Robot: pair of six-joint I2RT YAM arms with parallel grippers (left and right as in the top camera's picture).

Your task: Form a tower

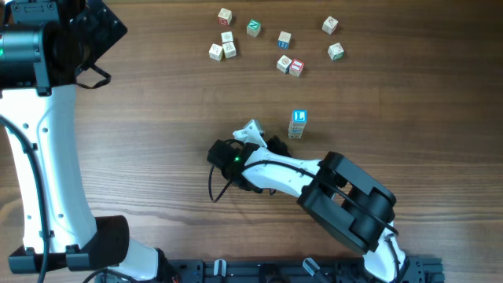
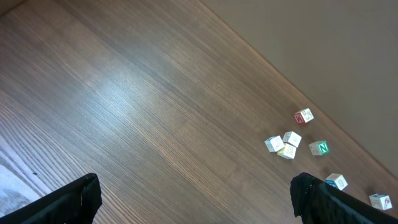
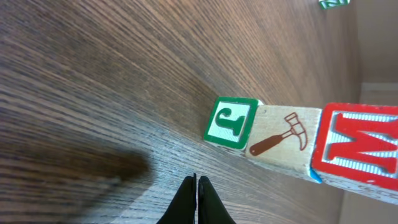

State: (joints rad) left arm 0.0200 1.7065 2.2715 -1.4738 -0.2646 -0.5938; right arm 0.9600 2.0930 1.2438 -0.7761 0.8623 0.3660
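Tower point(image 1: 298, 123): narrow upright stack of letter cubes with a blue top face, standing on the wooden table point(image 1: 157, 118) near its centre, towards 2 o'clock in the overhead view. The right wrist view shows three of its cubes in line: green-framed letter cube point(image 3: 230, 122), hammer-picture cube point(image 3: 283, 140), red-framed M cube point(image 3: 357, 149).

Right gripper point(image 1: 251, 128): at 9 o'clock of the stack, near it but apart. Its fingers point(image 3: 186, 199) are pressed fully together with nothing between them.

Right arm point(image 1: 346, 196): reaches in from 5 o'clock.

Left gripper point(image 2: 196, 182): jaws spread as wide as they go, holding nothing, bare wood beneath.

Left arm point(image 1: 39, 157): runs along the 9 o'clock side of the table.

Loose cubes point(image 1: 284, 38): ten singles, scattered at 12 to 1 o'clock near the far edge, well apart from the stack; a group of three and a pair sit touching or just beside each other.
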